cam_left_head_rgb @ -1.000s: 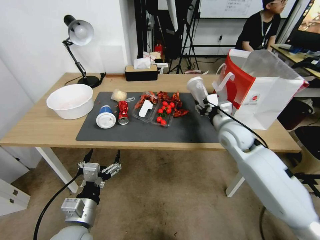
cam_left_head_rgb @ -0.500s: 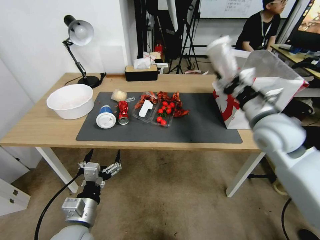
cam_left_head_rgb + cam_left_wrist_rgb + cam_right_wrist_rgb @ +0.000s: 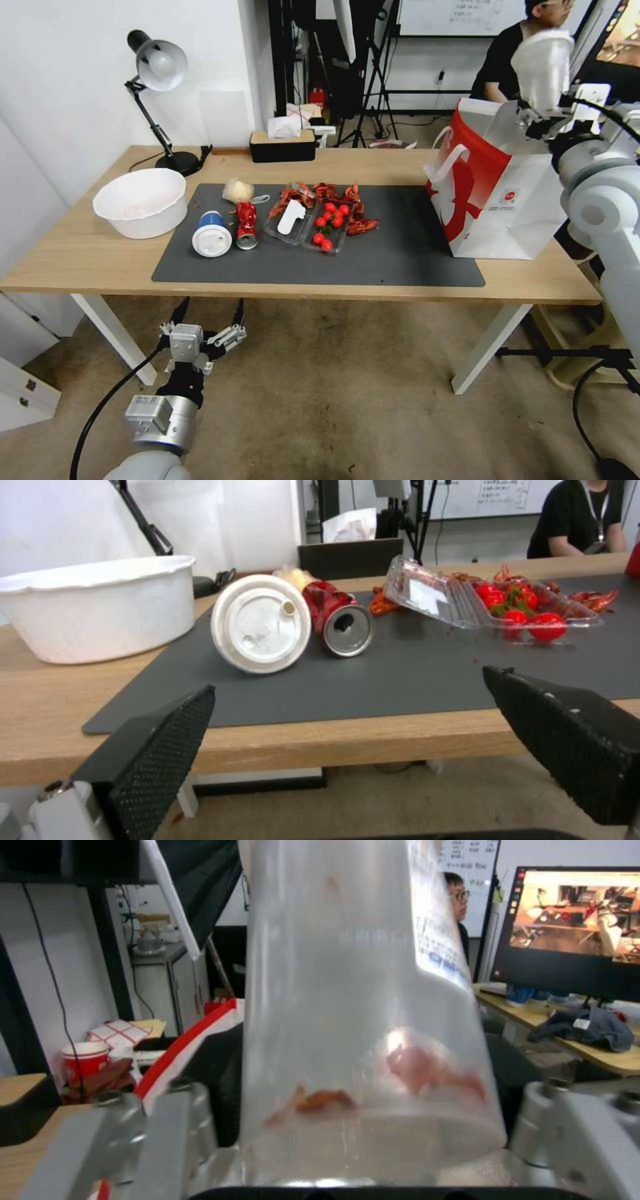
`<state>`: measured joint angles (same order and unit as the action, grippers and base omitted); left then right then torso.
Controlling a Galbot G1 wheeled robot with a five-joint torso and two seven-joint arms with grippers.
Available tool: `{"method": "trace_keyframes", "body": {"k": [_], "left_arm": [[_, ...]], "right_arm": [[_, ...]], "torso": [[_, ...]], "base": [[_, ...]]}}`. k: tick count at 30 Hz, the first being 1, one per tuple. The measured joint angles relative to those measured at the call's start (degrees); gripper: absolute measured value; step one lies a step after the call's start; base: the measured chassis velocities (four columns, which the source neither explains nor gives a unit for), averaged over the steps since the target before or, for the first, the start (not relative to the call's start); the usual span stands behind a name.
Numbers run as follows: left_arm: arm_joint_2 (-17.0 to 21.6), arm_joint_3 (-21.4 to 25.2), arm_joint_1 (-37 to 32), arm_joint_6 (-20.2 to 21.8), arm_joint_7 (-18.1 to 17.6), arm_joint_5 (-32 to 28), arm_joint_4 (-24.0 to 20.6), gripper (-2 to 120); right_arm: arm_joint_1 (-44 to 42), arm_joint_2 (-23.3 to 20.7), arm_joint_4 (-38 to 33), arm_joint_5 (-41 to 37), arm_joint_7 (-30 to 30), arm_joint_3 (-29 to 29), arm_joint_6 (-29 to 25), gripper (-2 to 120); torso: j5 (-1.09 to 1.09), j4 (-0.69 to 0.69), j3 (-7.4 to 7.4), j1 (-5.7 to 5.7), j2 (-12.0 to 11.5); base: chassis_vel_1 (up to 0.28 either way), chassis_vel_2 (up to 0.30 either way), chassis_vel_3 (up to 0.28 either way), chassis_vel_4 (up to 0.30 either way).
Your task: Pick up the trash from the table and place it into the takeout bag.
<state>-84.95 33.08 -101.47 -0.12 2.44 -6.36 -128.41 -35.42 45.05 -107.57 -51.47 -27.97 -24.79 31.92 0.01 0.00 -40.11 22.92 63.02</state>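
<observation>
1 table | 1 takeout bag at its right end | 1 bowl left of the mat | 1 lidded cup, 1 red can, 1 wad on the mat | 1 clear cup pinched upright by right gripper above the bag | left gripper spread below the table edge

- right gripper clamped on the clear plastic cup — grey fingers press its base on both sides
- cup upright, widening away from the camera; orange-red scraps lie at the bottom
- takeout bag behind the cup: red-and-white rim and dark opening just past it, at base level
- red paper cup on a desk farther back
- monitor on a wood desk on the other side, dark cloth below it
</observation>
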Motion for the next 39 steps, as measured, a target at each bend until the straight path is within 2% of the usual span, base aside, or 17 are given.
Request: {"method": "trace_keyframes", "body": {"k": [1, 5, 6, 9, 12, 23, 31, 36, 39], "left_arm": [[0.0, 0.0, 0.0, 0.0, 0.0, 0.0, 0.0, 100], [0.0, 0.1, 0.1, 0.0, -0.1, -0.1, 0.1, 100], [0.0, 0.1, 0.1, 0.0, -0.1, -0.1, 0.1, 100], [0.0, 0.2, 0.1, 0.0, -0.1, -0.1, 0.1, 100], [0.0, 0.2, 0.2, 0.0, -0.1, -0.2, 0.0, 100], [0.1, 0.3, 0.2, 0.0, -0.1, -0.3, 0.0, 100], [-0.1, 0.4, 0.1, -0.1, -0.2, -0.4, -0.3, 100], [0.0, 0.5, 0.2, -0.2, -0.1, -0.8, -0.2, 100], [0.3, 0.7, 0.4, -0.3, -0.1, -1.3, 0.0, 100]], "right_arm": [[0.0, 0.0, 0.0, 0.0, 0.0, 0.0, 0.0, 65], [0.3, 0.4, 0.8, 1.0, 0.1, 0.8, 0.0, 84], [0.3, 0.4, 0.8, 1.0, 0.1, 0.8, 0.0, 84], [0.2, 0.9, 0.9, 1.4, 0.2, 1.0, 0.0, 96], [0.0, 1.2, 0.8, 1.5, 0.3, 1.2, 0.0, 100], [-1.6, 1.4, -1.2, 1.1, 0.8, 1.3, -0.8, 100], [-5.1, 1.7, -9.3, -4.8, 1.4, 0.8, -4.7, 100], [-11.9, 2.0, -14.7, -4.1, 3.1, -0.4, -6.9, 100], [-19.6, 1.1, -18.2, -1.3, 5.6, -2.1, -11.5, 100]], "torso": [[0.00, 0.00, 0.00, 0.00, 0.0], [-0.01, 0.00, 0.00, 0.00, 0.0], [-0.01, 0.00, 0.00, 0.00, 0.0], [-0.01, 0.01, 0.00, 0.00, 0.0], [-0.02, 0.01, 0.00, 0.00, 0.0], [-0.01, 0.00, 0.00, 0.00, 0.0], [-0.03, 0.01, 0.01, 0.00, 0.0], [-0.01, 0.00, 0.01, 0.00, 0.0], [0.00, -0.01, 0.00, 0.00, 0.0]], "base": [[0.000, 0.000, 0.000, 0.000], [0.000, 0.000, 0.000, 0.000], [0.000, 0.000, 0.000, 0.000], [0.000, 0.000, 0.000, 0.000], [0.000, 0.000, 0.000, 0.000], [0.000, 0.000, 0.000, 0.000], [0.000, 0.000, 0.000, 0.000], [0.000, 0.000, 0.000, 0.000], [0.000, 0.000, 0.000, 0.000]]}}
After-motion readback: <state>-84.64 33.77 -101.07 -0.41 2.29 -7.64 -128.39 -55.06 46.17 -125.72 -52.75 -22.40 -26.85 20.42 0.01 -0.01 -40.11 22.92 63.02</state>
